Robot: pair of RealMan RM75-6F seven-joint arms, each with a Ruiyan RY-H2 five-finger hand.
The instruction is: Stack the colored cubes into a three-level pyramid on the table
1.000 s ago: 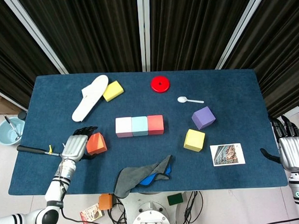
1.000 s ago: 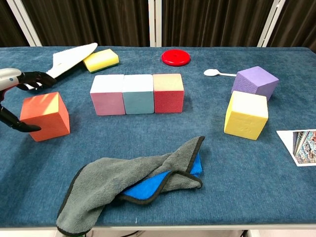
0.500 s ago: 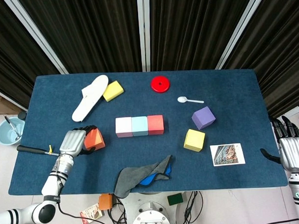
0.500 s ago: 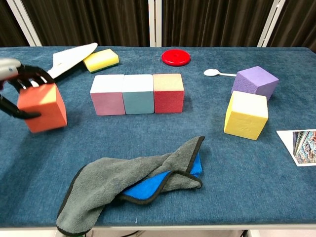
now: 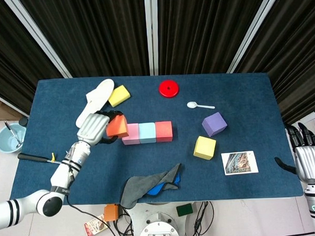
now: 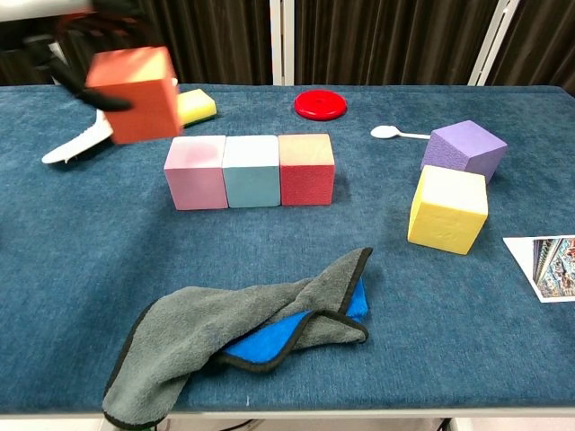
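The left hand (image 5: 94, 128) holds the orange cube (image 5: 117, 126) up in the air, left of the middle, just beside the pink cube (image 5: 130, 133). Pink, teal cube (image 5: 147, 132) and red cube (image 5: 163, 130) sit touching in a row. The yellow cube (image 5: 204, 147) and purple cube (image 5: 214, 124) wait at right. The gray cloth (image 5: 149, 183) lies near the bottom edge. The right hand (image 5: 308, 156) rests off the table's right edge, fingers spread.
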